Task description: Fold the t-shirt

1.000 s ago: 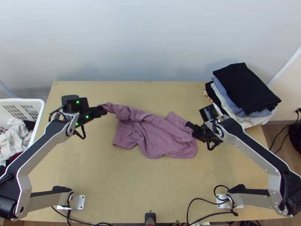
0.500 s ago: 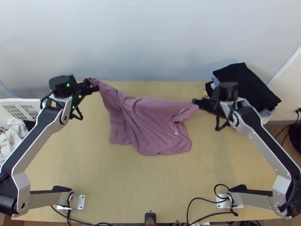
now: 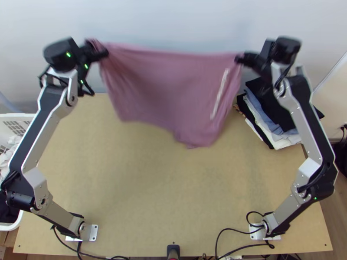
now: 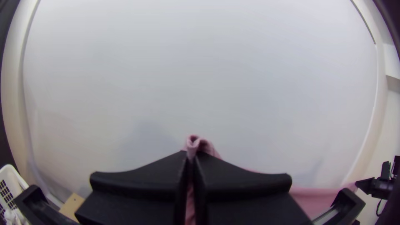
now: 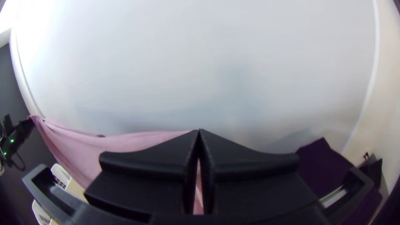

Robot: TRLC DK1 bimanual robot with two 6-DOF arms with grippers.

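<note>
In the top view the mauve t-shirt [image 3: 160,86] hangs stretched between both grippers, raised over the table's far part, its lower edge uneven. My left gripper [image 3: 102,53] is shut on its upper left corner, and my right gripper [image 3: 240,58] on its upper right corner. From the left wrist, a bunched bit of the t-shirt [image 4: 200,146] pokes out between the fingertips of the left gripper [image 4: 191,156]. In the right wrist view the t-shirt [image 5: 83,150] runs taut from the right gripper [image 5: 199,135] toward the other arm.
A stack of folded clothes [image 3: 277,130], black on top, stands at the table's far right. The white laundry basket [image 3: 21,117] with clothes is beyond the left edge. Cables [image 3: 230,232] run along the near edge of the table [image 3: 165,186], and a pale wall [image 3: 173,21] rises behind it.
Both arms have moved up the picture and apart, lifting the t-shirt from a crumpled heap into a stretched, hanging sheet. The right gripper swung from the table's middle right to beside the stack.
</note>
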